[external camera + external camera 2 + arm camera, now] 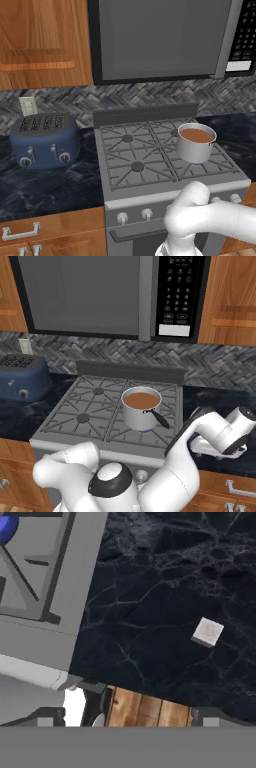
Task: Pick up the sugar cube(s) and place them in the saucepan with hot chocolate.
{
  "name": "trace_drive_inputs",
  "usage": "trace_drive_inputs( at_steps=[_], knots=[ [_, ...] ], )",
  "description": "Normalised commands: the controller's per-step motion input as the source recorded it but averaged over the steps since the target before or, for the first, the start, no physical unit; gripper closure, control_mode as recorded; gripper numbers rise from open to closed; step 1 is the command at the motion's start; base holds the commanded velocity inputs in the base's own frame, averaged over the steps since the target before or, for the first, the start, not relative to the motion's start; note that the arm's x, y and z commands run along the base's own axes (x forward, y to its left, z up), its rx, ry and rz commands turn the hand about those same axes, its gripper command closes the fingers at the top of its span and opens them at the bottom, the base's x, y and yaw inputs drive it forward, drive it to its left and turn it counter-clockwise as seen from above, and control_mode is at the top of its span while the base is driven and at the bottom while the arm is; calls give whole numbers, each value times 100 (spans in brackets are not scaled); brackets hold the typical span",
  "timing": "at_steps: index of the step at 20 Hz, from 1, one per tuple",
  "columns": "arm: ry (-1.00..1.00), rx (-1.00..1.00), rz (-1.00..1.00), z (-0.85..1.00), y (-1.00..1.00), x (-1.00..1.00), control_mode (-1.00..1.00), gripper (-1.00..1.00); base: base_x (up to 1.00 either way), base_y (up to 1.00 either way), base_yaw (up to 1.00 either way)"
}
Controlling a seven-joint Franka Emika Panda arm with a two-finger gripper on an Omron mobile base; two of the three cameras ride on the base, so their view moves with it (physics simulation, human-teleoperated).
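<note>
A small white sugar cube lies alone on the dark marble counter, right of the stove's edge. My gripper hovers above the counter's front edge, open, nothing between its widely spread tips; the cube is ahead and to the right of it. The saucepan with hot chocolate stands on the stove's front right burner, silver with brown liquid. In the right base view the saucepan points its black handle at my wrist, which hangs over the counter right of the stove.
The grey stove has bare grates on its left burners. A blue toaster sits on the left counter. A microwave hangs above the stove. Wooden cabinet fronts run below the counter edge.
</note>
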Motion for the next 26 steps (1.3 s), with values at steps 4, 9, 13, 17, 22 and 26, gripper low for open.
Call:
trace_drive_inputs(
  at_steps=[4, 9, 13, 17, 22, 26],
  knots=[
    [0, -14, 0, -32, -27, 4, -100, -100, 0, 0, 0],
    [0, -5, 0, -15, -18, 16, -100, -100, 0, 0, 0],
    [-2, 0, 1, 0, 0, 9, -100, -100, 0, 0, 0],
    [0, 0, 5, 0, -2, 26, -100, -100, 0, 0, 0],
    [0, 0, 0, -5, -12, 38, -100, -100, 0, 0, 0],
    [0, 0, 0, -24, -29, 51, -100, -100, 0, 0, 0]
  ],
)
